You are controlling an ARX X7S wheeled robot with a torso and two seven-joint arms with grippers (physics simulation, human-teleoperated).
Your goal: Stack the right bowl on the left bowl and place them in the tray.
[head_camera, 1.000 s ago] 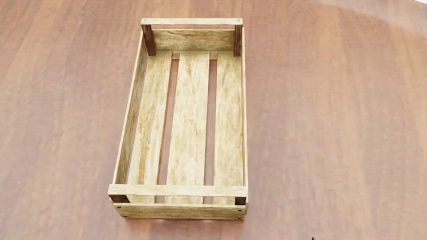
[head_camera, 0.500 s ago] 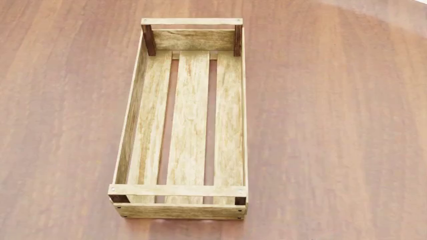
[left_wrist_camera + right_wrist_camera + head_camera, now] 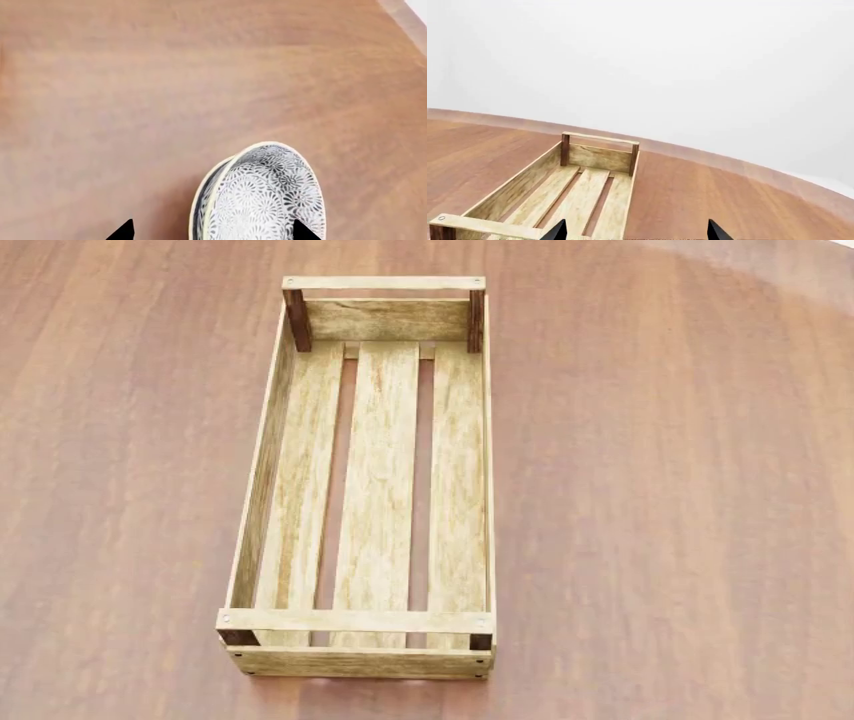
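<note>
In the left wrist view a white bowl with a dense grey flower pattern rests on the brown table. A second rim edge shows along one side; I cannot tell if that is another bowl nested under it. My left gripper is open, with its black fingertips wide apart on either side of the bowl's near part. The tray, a long light-wood crate with dark corner posts, lies empty in the head view. My right gripper is open and empty, short of the tray's near end. No bowl or gripper shows in the head view.
The brown wooden table spreads on both sides of the tray. Its rounded far edge runs behind the tray against a plain white background. A pale table edge shows in a corner of the left wrist view.
A small dark tip at the bottom edge of the head view one second ago has gone from sight. The tray has not moved.
</note>
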